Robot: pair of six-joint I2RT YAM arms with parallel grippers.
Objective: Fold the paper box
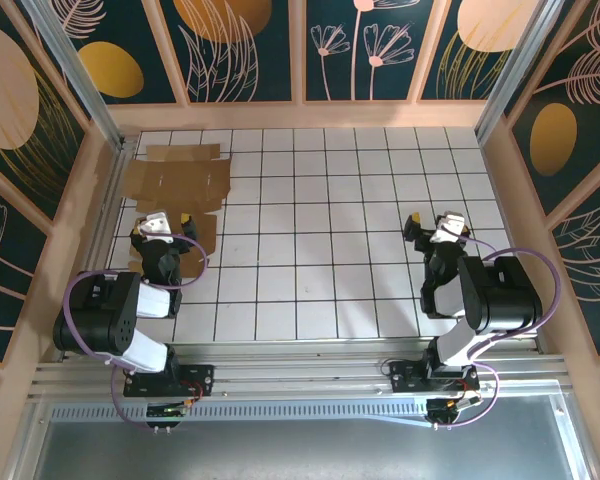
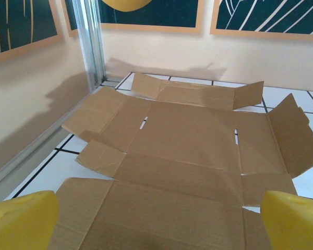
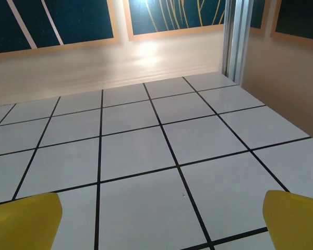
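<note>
At the far left of the bench, the paper box lies unfolded and mostly flat, its left edge close to the side wall and the metal post. In the left wrist view the paper box spreads across the tiles with a few outer flaps tilted up along their creases, and none is folded over.

The left pincer hovers over the sheet. Its yellow fingers are spread wide with nothing between them but card lying below.

Across bare tiles, well apart from the box, the right pincer is also spread fully and holds nothing. It looks out over empty bench.

The risks look plain enough. The card is thin and the tiles look smooth, so a push on one flap may slide the whole sheet toward the wall instead of bending the crease. There is little room on that wall side for fingers. With only one arm nearby, a raised flap may spring back, and bringing the right arm over risks the arms crowding each other.
</note>
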